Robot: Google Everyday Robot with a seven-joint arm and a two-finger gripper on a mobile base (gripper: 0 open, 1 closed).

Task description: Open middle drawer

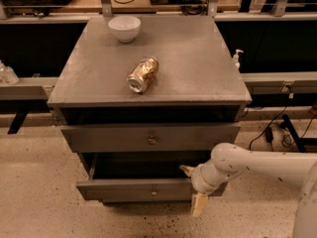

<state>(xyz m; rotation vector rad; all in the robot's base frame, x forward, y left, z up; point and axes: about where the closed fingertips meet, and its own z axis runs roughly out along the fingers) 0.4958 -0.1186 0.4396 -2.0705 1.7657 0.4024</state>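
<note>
The grey cabinet (148,58) shows two drawer fronts. The upper front (109,138) has a round knob and is shut. Below it the middle drawer (129,189) is pulled out part way, with its small knob (153,192) at the centre and its dark inside showing. My gripper (193,187) is at the drawer's right end, on the white arm (257,165) that comes in from the right. It is open: one finger (187,170) is inside the drawer behind the front, the other finger (199,205) hangs in front of it. The lowest front is hidden.
A white bowl (124,28) stands at the cabinet top's back left. A dented can (142,75) lies on its side near the middle. Cables (270,133) and a black stand foot (294,133) lie on the speckled floor at the right. Shelving runs behind.
</note>
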